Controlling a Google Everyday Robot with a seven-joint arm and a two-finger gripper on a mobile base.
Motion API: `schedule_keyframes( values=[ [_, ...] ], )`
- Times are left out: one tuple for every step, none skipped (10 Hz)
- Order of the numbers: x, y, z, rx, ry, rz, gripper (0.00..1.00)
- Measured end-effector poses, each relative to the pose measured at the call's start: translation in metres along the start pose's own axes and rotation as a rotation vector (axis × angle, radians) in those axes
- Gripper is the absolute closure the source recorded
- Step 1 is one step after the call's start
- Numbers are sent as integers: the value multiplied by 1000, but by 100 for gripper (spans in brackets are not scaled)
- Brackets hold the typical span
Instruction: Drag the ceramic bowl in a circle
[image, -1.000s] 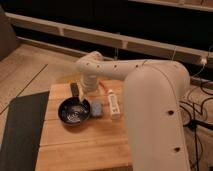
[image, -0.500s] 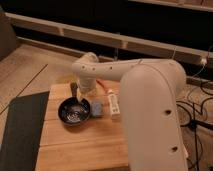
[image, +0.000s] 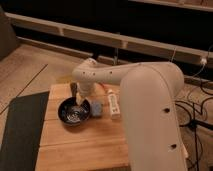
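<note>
Gripper (image: 80, 101), spread wide and empty, hovers at the far rim of the glossy black ceramic bowl (image: 73, 114).

Dim warm light; faint glare in ceramic bowl (image: 73, 113); gripper (image: 80, 100) in shadow at its far rim

My gripper (image: 79, 99) sat at the far rim of the glossy black ceramic bowl (image: 73, 113), its tip lost in blur; touching or not, I couldn't tell. My bulky white arm (image: 150, 115) hid the right side of the pale wooden table (image: 75, 145).
</note>
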Motion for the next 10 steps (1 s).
schedule_keyframes(
  values=[
    [3,0,6,-3,14,2,35],
    [5,1,15,-3,35,0,35],
    [5,5,23,-9,50,-5,35],
    [5,9,30,-14,69,-7,35],
    [6,9,37,-15,86,-6,35],
    [6,7,42,-15,100,-1,37],
    [7,6,45,-13,109,2,42],
    [5,5,48,-2,122,-1,55],
    [3,5,50,5,125,-5,66],
    [3,2,50,14,129,-4,75]
  ],
)
